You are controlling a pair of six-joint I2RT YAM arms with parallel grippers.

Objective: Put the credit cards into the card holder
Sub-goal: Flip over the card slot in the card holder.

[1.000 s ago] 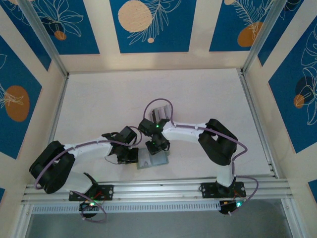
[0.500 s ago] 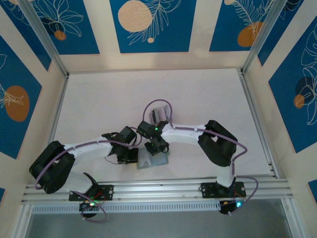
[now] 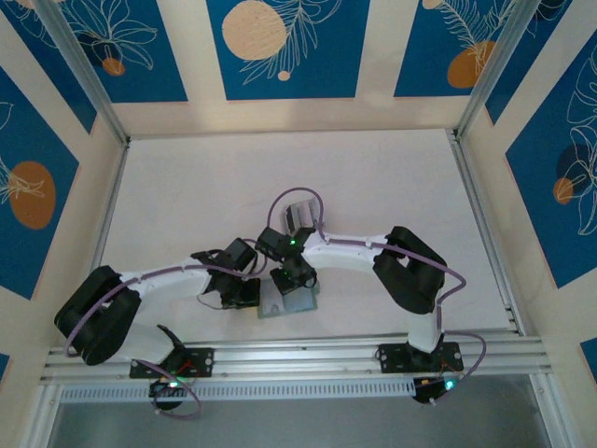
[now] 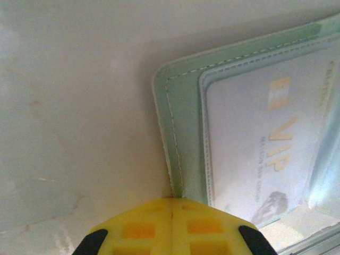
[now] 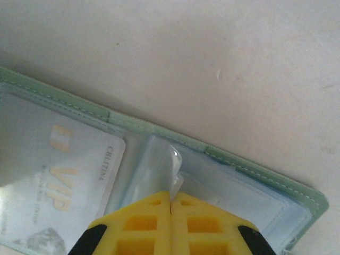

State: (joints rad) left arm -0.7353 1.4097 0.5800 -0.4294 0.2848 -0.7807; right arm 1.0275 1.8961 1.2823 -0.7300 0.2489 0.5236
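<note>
Where the card holder (image 3: 287, 301) lay: opened flat on the table (image 3: 187, 187), near its front edge, between both grippers.
Left gripper (image 4: 171, 204): fingers closed and empty, tip at the holder's stitched left edge.
Right gripper (image 5: 171, 197): closed on the lip of a clear sleeve (image 5: 154, 159), apparently pinching it.
Long axis: ran left to right; a VIP card (image 4: 260, 154) sat pocketed in the left half.
Judgement: right arm was nearer the empty sleeve.

Arms (image 3: 173, 275) white, joints (image 3: 410, 271) black, cables (image 3: 300, 193) lilac, claws (image 4: 171, 204) yellow.
</note>
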